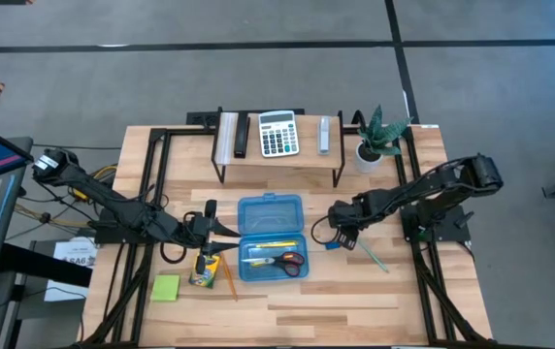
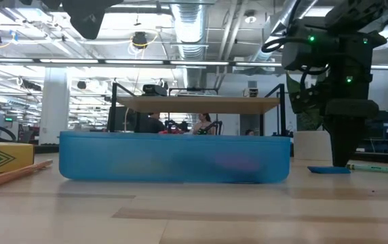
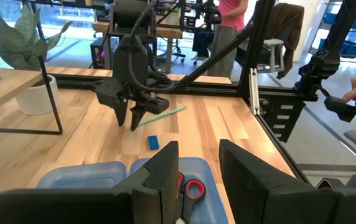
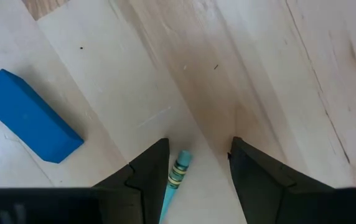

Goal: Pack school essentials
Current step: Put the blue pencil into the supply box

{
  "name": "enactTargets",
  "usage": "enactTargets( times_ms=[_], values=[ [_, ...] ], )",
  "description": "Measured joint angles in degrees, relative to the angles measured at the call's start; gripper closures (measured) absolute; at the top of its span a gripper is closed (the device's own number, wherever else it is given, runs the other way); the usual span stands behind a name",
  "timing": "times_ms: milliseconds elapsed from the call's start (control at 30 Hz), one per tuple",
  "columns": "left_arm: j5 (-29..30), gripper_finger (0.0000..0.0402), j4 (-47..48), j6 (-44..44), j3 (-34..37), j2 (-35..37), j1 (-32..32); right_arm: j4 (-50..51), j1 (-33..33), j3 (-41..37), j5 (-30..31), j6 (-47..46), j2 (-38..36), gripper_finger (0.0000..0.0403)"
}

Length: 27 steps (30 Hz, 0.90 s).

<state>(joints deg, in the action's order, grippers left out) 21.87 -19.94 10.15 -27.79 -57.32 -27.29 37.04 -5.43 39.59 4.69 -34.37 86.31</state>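
Blue translucent pencil case [image 1: 271, 208] already holds red-handled scissors [image 1: 290, 260] and a yellow pencil [image 1: 270, 246]. Left of it wait the crayon box [image 1: 203, 270], orange pencil [image 1: 229, 280] and sticky-note pad [image 1: 167, 288]. Right of it, the right gripper [image 4: 198, 160], fingers apart, straddles the teal pen [image 4: 173, 182] beside the blue eraser [image 4: 30, 116]. At the case's left edge, the left gripper [image 3: 198, 163] is parted, empty.

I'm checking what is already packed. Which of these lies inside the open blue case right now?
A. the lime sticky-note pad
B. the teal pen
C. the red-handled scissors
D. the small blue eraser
C: the red-handled scissors lie inside the blue case, while the blue eraser and teal pen rest on the table near the right gripper, and the lime sticky-note pad sits on the table on the case's other side.
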Motion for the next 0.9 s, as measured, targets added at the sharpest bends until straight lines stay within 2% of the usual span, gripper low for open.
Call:
enactTargets(
  times_ms=[567, 667, 900],
  values=[
    [0.0, 0.03, -0.01, 0.09, 0.0, -0.02, 0.0, 2.44, 0.0, -0.13, -1.59, -3.16, -0.77, 0.0221],
    [0.0, 0.03, 0.0, 0.09, 0.0, -0.02, 0.0, 2.55, -0.02, -0.13, -1.89, -3.17, -0.77, 0.0246],
    [0.0, 0.03, 0.0, 0.11, 0.0, -0.02, 0.0, 2.73, -0.09, -0.15, -2.65, -2.88, -0.79, 0.0338]
  ],
)
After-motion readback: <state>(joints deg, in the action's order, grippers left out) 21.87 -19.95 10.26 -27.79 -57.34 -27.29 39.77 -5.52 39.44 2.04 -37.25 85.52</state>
